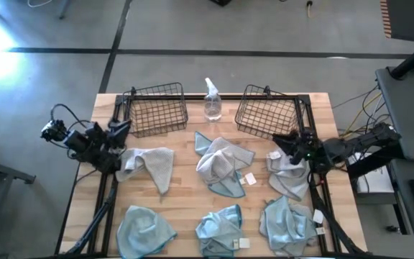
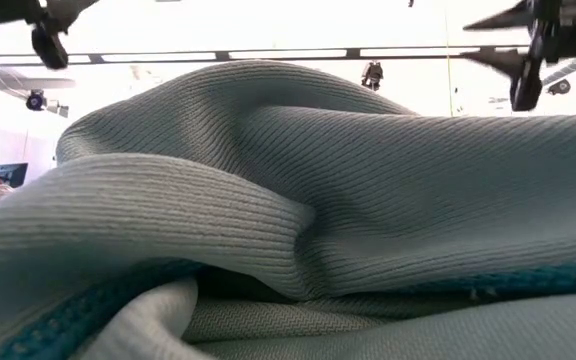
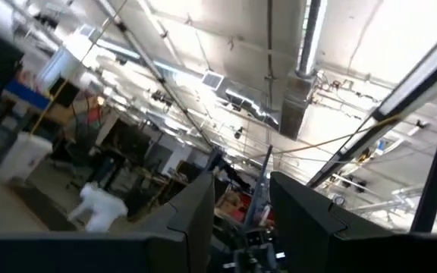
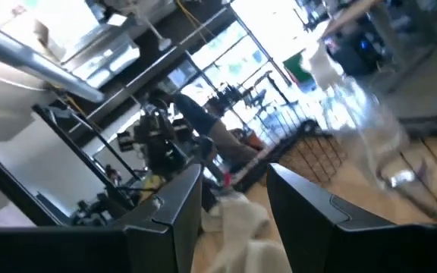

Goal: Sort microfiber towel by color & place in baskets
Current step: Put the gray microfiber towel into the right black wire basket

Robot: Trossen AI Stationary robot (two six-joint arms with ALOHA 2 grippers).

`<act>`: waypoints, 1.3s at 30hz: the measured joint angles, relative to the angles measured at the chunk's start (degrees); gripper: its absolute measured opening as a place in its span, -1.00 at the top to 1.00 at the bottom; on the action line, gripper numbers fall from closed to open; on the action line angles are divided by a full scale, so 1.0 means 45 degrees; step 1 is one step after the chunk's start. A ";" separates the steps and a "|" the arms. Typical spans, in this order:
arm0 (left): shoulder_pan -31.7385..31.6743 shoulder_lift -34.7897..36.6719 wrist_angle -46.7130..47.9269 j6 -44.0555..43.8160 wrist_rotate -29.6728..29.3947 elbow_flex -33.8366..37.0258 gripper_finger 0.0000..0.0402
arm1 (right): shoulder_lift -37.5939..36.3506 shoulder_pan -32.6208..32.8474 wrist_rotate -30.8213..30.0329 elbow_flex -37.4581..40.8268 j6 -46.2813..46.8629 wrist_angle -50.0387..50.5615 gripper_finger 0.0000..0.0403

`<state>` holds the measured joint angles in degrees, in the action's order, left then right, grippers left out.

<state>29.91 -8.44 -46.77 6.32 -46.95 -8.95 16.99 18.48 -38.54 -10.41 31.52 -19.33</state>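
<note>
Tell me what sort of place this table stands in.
Probably an industrial workshop or lab: bare concrete floor around the wooden table, exposed ceiling ducts overhead, and cluttered work areas beyond.

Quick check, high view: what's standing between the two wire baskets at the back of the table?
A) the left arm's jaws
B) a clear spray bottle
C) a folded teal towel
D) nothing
B: the clear spray bottle stands upright between the left basket and the right basket; the towels all lie nearer the front, and both baskets hold no cloth.
</note>
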 joint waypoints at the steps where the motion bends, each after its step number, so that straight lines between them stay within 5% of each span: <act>1: 0.0001 -0.0218 0.0191 0.0317 0.0115 -0.0406 0.43 | 0.0000 0.0000 0.0000 -0.0460 -0.0319 0.0535 0.28; 9: 0.0001 -0.2376 0.3908 0.2149 0.1041 -0.4824 0.43 | 0.0767 0.0000 -0.0003 -0.5293 -0.1157 0.7375 0.28; 21: -0.0003 -0.5542 1.3294 0.0362 0.0755 -1.1579 0.43 | 0.3329 0.0000 -0.0005 -1.1444 -0.1155 1.4032 0.28; 39: 0.0001 -0.8757 1.8485 -0.2165 0.0947 -1.6443 0.43 | 0.8018 -0.0005 0.1952 -1.7707 -0.0788 2.0219 0.28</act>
<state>29.91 -47.85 36.41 -3.42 -42.68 -82.95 53.07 18.46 -29.76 -90.09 27.98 71.65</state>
